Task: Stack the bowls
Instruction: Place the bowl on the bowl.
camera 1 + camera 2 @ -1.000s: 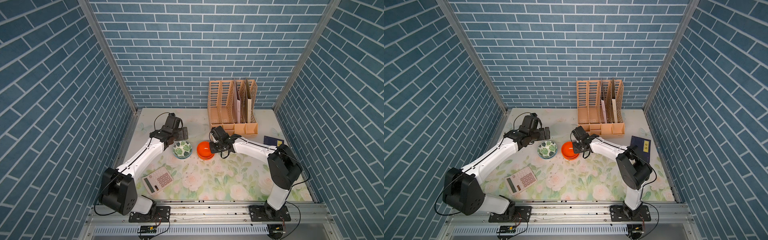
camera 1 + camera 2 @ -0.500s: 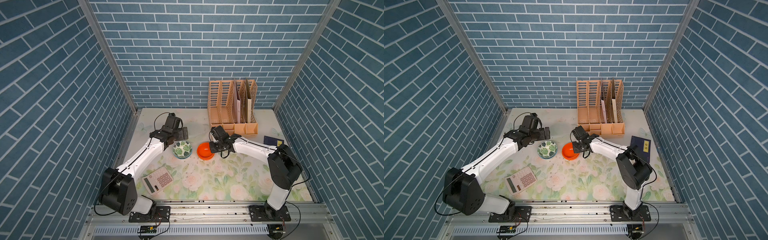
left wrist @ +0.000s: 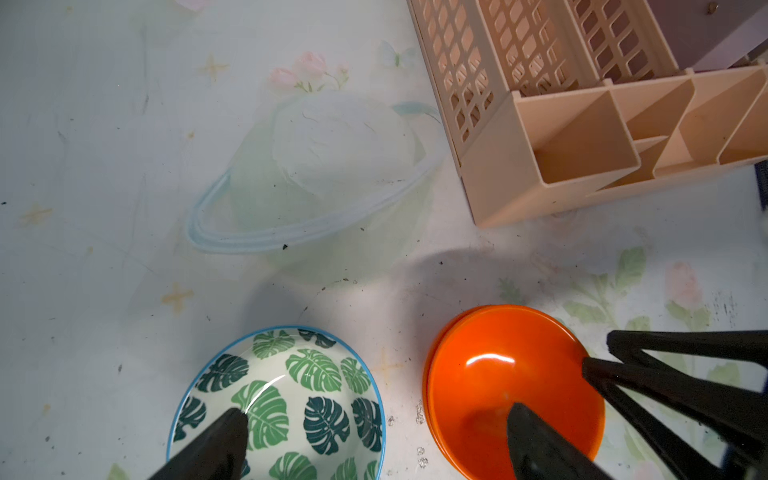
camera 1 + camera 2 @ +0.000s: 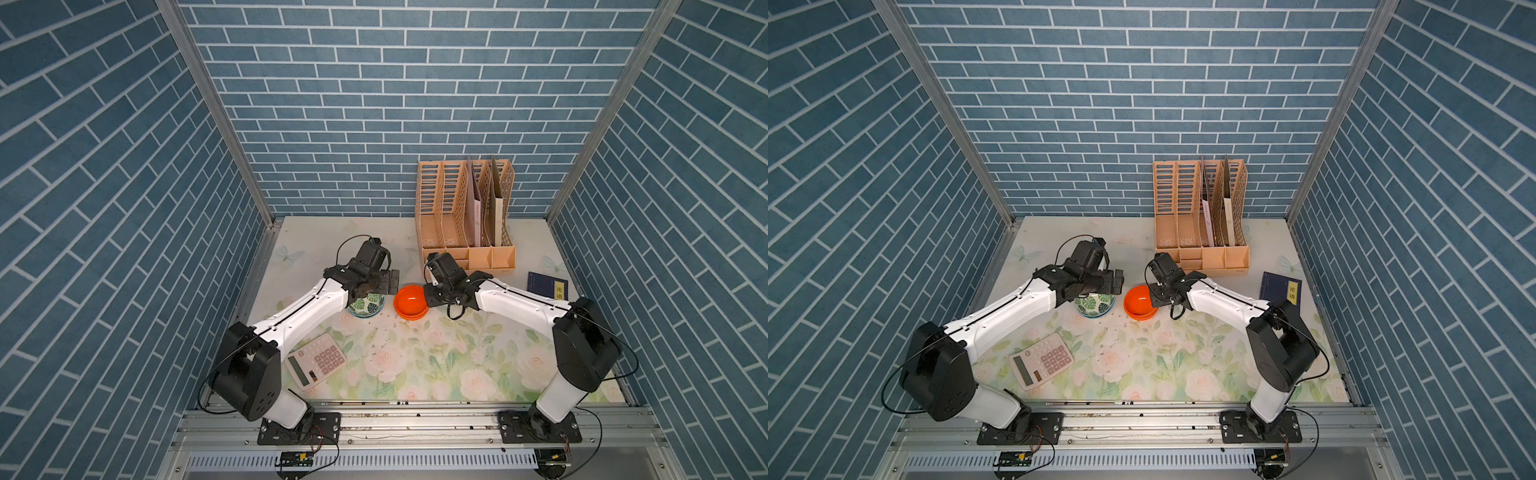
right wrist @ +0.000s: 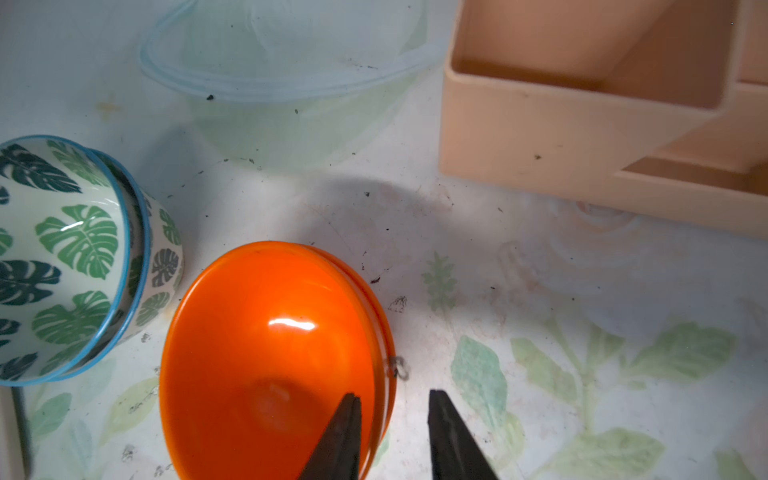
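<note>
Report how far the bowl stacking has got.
Done: the two orange bowls sit nested; the two leaf-print bowls sit nested beside them. In hand: nothing; the right gripper stands open astride the orange rim, the left gripper open above both piles. Left: joining the two piles.

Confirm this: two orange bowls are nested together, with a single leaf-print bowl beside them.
Not single: the right wrist view shows two leaf-print bowls nested, one blue rim inside the other. The orange bowls are nested beside them, as stated.
</note>
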You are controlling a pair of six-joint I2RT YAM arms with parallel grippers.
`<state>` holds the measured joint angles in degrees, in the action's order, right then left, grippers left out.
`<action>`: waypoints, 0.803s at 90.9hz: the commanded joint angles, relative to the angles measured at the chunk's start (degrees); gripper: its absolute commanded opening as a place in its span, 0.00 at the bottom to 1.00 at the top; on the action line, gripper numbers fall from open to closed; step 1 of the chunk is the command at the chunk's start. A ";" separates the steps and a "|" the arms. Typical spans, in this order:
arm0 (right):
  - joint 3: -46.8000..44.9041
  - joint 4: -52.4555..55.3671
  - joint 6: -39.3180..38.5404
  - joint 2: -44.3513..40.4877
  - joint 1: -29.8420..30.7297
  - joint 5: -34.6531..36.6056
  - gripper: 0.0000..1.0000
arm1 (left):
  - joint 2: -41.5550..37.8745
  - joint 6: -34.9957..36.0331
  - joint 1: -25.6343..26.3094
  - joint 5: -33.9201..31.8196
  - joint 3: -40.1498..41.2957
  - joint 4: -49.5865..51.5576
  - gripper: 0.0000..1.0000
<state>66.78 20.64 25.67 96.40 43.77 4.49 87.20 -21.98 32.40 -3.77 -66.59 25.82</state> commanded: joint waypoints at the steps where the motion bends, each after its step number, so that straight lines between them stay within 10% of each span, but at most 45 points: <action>1: -1.89 -2.27 1.14 -1.35 -0.14 0.75 0.23 | 0.56 0.61 0.26 0.16 -0.92 -0.12 0.99; 31: -2.73 -5.59 1.66 0.42 -0.09 -1.46 0.11 | 0.69 0.80 0.74 -1.72 -2.23 1.13 0.99; 73: -2.46 -5.91 1.43 -1.22 -0.26 -0.67 0.23 | 1.43 0.83 0.74 -2.27 -2.91 1.07 1.00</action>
<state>64.12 15.16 26.72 96.03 43.70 3.73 87.55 -21.78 32.84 -5.13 -67.70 26.17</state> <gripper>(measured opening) 0.229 0.995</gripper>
